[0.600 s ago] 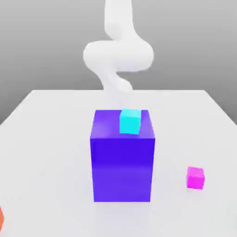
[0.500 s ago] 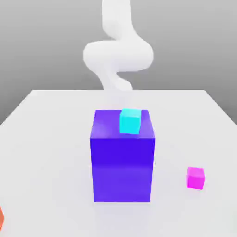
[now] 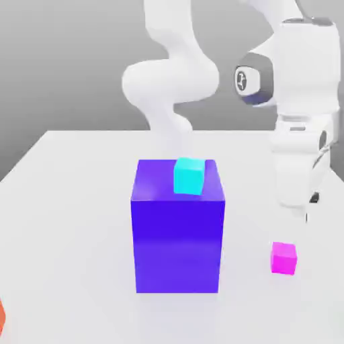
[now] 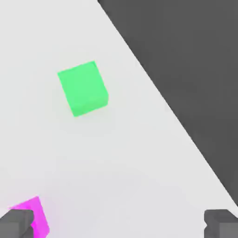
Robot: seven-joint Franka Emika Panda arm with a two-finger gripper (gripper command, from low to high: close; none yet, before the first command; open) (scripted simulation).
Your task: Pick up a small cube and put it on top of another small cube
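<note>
Compared with the earlier frame, the gripper (image 3: 304, 213) has come into the exterior view's right side, above the small pink cube (image 3: 283, 259), and its jaws are wide apart, holding nothing; this cube rests on the table (image 3: 80, 235) as before; the small cyan cube (image 3: 189, 177) sits on the big blue-violet block (image 3: 177, 245), to the exterior view's left; a green block (image 4: 83, 88) also lies on the table, apart from the pink cube

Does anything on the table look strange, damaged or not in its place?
Nothing looks damaged or spilled. The small cyan cube sits off-centre on the blue-violet block, toward the exterior view's right, but it appears stable.
</note>
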